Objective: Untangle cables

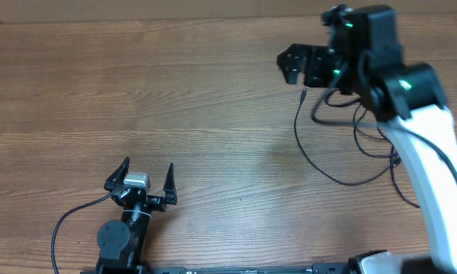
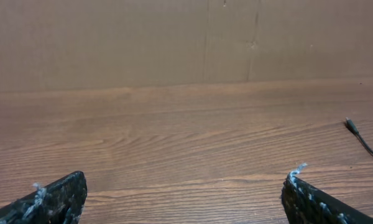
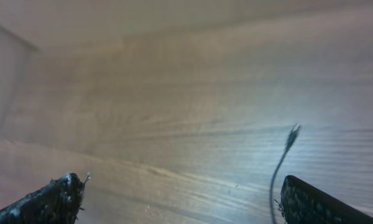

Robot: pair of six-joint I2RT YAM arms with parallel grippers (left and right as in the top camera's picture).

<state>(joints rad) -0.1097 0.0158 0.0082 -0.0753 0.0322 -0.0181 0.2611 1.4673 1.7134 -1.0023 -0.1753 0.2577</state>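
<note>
The cables are thin black cords on the wooden table at the right, partly hidden under my right arm. One free cord ends in a small plug. My right gripper moves open high above the table, holding nothing. In the right wrist view the plug and its cord lie just inside the right finger. My left gripper rests open near the front left, far from the cords. In the left wrist view it frames bare wood, with the plug end far right.
A thicker black wire loops from the left arm's base at the front left. A brown cardboard wall stands along the table's far edge. The right arm's white link covers part of the cords.
</note>
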